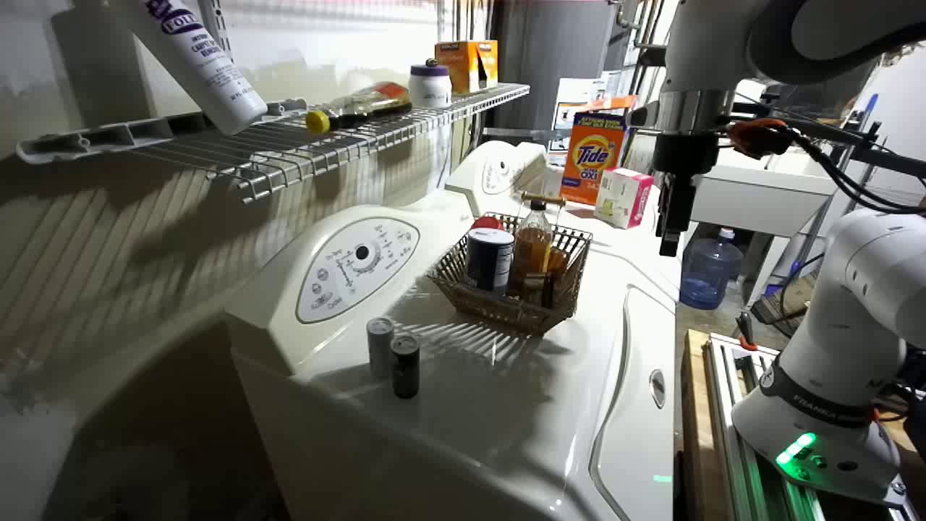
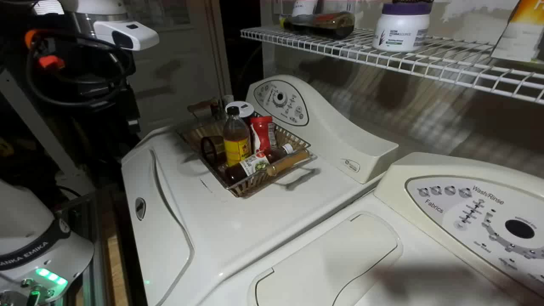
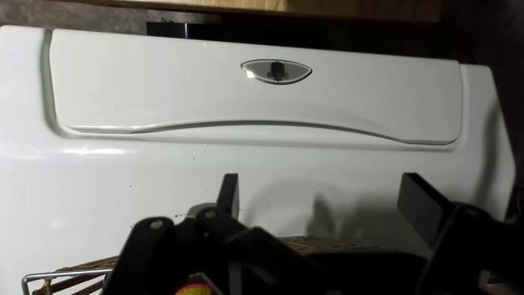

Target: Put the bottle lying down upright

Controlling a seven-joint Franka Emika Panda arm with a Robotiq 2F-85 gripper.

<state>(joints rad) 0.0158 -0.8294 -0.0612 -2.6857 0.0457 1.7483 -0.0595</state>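
Observation:
Two bottles lie on their sides. A dark bottle with a white label (image 2: 254, 165) lies tilted in the wicker basket (image 2: 246, 187), its white cap near the rim; it is mostly hidden elsewhere. A yellow-capped bottle (image 1: 365, 103) with brown liquid lies on the wire shelf; it also shows in an exterior view (image 2: 319, 25). I cannot tell which is meant. An amber bottle with a black cap (image 1: 532, 253) stands upright in the basket. My gripper (image 1: 670, 242) hangs beside the basket, fingers down. In the wrist view it (image 3: 321, 177) is open, with nothing between its fingers.
The basket also holds a dark canister (image 1: 490, 260) and a red-and-white container (image 2: 262, 132). Two small cans (image 1: 405, 365) stand on the white machine. A Tide box (image 1: 595, 155) and a pink box (image 1: 623, 197) stand behind. The wire shelf (image 1: 311, 165) overhangs along the wall.

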